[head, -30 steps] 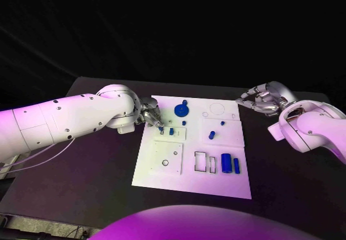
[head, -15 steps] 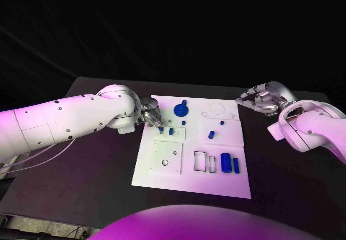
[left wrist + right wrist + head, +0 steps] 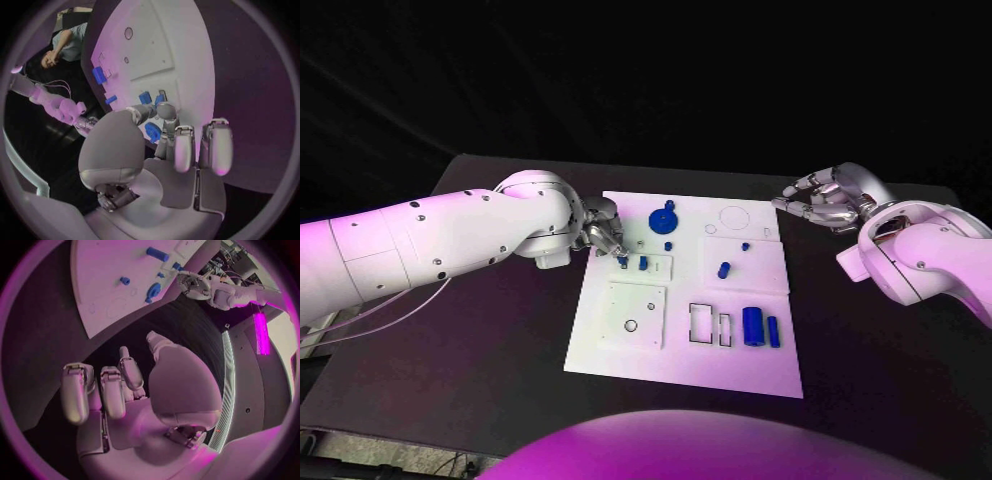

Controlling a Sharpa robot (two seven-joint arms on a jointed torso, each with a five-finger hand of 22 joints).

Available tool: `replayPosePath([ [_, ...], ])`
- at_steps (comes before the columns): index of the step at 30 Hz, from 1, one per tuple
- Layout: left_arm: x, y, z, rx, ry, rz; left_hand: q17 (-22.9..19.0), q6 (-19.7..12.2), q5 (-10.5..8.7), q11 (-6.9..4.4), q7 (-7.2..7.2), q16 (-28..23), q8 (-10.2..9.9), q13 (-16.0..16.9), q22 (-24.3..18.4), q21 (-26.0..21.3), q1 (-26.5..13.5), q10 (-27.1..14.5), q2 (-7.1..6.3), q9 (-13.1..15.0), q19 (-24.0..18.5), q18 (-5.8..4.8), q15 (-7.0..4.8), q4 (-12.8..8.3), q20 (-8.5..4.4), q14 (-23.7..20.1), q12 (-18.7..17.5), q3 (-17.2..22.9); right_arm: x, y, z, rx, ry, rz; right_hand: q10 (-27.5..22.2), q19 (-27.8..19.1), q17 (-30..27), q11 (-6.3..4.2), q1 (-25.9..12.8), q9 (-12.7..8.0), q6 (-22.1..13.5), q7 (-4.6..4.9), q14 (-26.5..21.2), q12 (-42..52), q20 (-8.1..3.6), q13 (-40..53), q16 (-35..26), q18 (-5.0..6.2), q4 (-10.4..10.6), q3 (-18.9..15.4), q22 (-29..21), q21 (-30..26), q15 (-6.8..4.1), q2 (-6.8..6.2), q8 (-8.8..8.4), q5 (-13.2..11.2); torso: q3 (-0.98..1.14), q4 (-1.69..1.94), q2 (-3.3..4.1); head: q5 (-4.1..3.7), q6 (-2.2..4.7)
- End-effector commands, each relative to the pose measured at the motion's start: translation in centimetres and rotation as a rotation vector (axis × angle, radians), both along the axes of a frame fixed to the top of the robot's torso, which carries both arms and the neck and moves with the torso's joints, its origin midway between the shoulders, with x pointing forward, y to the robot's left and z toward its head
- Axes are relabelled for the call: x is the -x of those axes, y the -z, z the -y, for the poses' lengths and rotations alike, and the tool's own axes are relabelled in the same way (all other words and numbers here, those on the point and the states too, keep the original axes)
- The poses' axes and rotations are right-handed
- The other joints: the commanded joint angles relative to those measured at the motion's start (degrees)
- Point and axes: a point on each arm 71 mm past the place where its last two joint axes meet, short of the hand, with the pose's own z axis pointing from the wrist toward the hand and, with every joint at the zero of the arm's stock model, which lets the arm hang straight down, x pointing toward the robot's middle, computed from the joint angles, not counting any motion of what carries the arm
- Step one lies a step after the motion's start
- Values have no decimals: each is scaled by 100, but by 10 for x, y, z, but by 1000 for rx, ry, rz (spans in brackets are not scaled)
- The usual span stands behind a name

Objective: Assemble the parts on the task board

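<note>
Two hands: left hand (image 3: 599,232) fingers pinch a small blue part (image 3: 622,261) at the task board (image 3: 646,360) far-left recess, likely seating it. Right hand (image 3: 822,203) fingers closed, idle off-board.

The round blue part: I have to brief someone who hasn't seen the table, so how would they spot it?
Start at the white task board in the middle of the black table. Along its far edge, just right of the left hand, lies the round blue part. It is a flat disc with a small knob, while the other blue pieces are short pegs or bars.
</note>
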Motion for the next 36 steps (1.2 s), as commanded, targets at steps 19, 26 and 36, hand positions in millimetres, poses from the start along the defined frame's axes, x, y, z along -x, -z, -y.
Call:
replayPosePath([
  [19, 2, 4, 3, -31, 28, 5, 1450, 40, 17, -7, -45, 16, 24, -9, 1288, 18, 17, 57, 21, 9, 297, 55, -43, -740, -38, 592, 19, 759, 0, 0, -1, -1, -9, 2, -29, 133, 1317, 5, -22, 6, -14, -15, 547, -17, -6, 3, -37, 71, -10, -16, 1090, -22, -12, 54, 32, 29, 3, -6, 1, 1, 1],
  [26, 3, 4, 4, -41, 36, 3, 1453, 43, 18, -7, -46, 18, 25, -4, 1290, 21, 12, 61, 17, 10, 298, 55, -44, -743, -39, 593, 26, 765, 0, 0, 0, -1, -9, 1, -29, 133, 1317, 5, -22, 6, -14, -15, 547, -17, -6, 3, -37, 71, -10, -16, 1090, -22, -12, 54, 32, 29, 2, -3, 2, 4, 1],
  [36, 5, 5, 4, -50, 46, -8, 1452, 45, 18, -8, -47, 17, 25, -5, 1290, 21, 9, 64, 13, 11, 299, 54, -44, -746, -39, 593, 26, 769, 0, 0, 0, -1, -8, 1, -29, 133, 1317, 5, -22, 6, -14, -15, 547, -17, -6, 3, -37, 71, -10, -16, 1090, -22, -12, 54, 32, 29, 1, -7, 3, 1, 1],
])
